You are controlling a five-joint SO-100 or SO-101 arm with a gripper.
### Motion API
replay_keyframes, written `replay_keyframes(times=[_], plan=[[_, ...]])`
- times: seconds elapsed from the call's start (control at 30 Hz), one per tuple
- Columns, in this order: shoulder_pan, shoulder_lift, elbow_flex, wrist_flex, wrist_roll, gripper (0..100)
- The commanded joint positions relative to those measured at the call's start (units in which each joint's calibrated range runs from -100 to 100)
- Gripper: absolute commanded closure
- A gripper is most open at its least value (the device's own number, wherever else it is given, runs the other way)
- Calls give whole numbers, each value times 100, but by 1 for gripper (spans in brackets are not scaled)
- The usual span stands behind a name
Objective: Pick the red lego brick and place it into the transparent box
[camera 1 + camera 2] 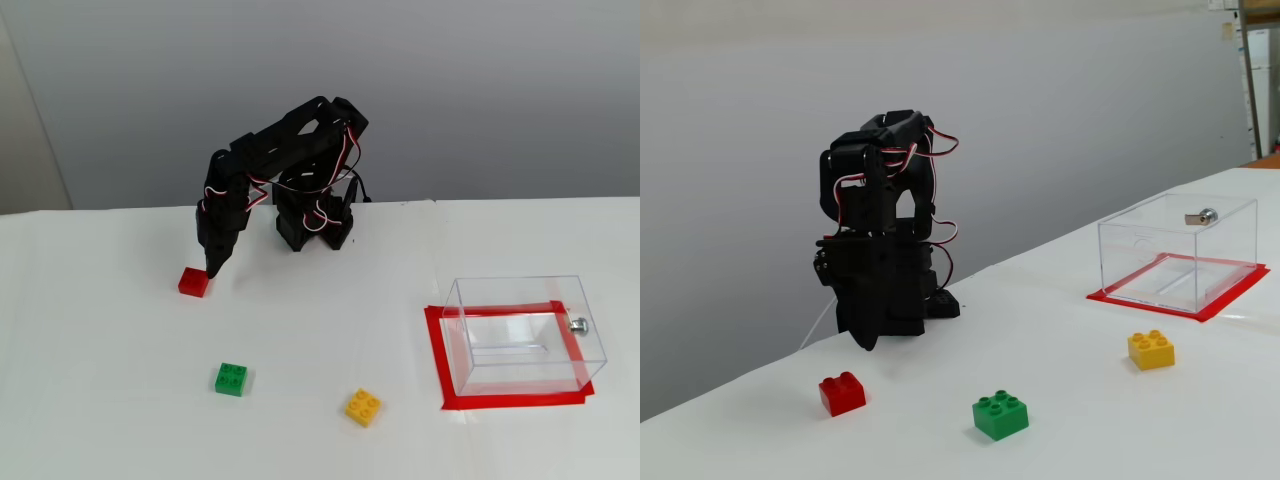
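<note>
Red lego brick (194,282) sits on the white table (120,380), untouched by me as far as I can judge, so the task looks barely begun: no grasp yet, no carry, no drop. The transparent box (524,337) stands well apart on the right of the higher fixed view, inside a frame of red tape (436,360), and I see nothing inside it.

My gripper (211,271) points down at the table, its tip just beside the brick, at the brick's upper right corner in the higher view. In the lower fixed view the tip (869,343) hangs above and a little behind the brick (842,393); I judge it close to the table but cannot tell whether it touches. My fingers read as one dark wedge in both fixed views, and they are shut together. They hold nothing.

A green brick (231,379) and a yellow brick (363,406) lie nearer the camera, well clear of me.

What is left: straddle the red brick, close, lift, travel to the box, release.
</note>
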Motion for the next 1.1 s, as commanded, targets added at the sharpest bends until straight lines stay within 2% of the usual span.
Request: replay_keyframes(times=[0.0, 0.27, 0.6, 0.7, 0.83, 1.07], plan=[[368, 286, -471, 26, -81, 99], [464, 1067, -1520, 26, -207, 98], [457, 1355, -1502, 35, 33, 98], [471, 1372, -1511, 192, 39, 90], [501, 1381, -1511, 357, -19, 74], [412, 1398, -1511, 296, -196, 71]])
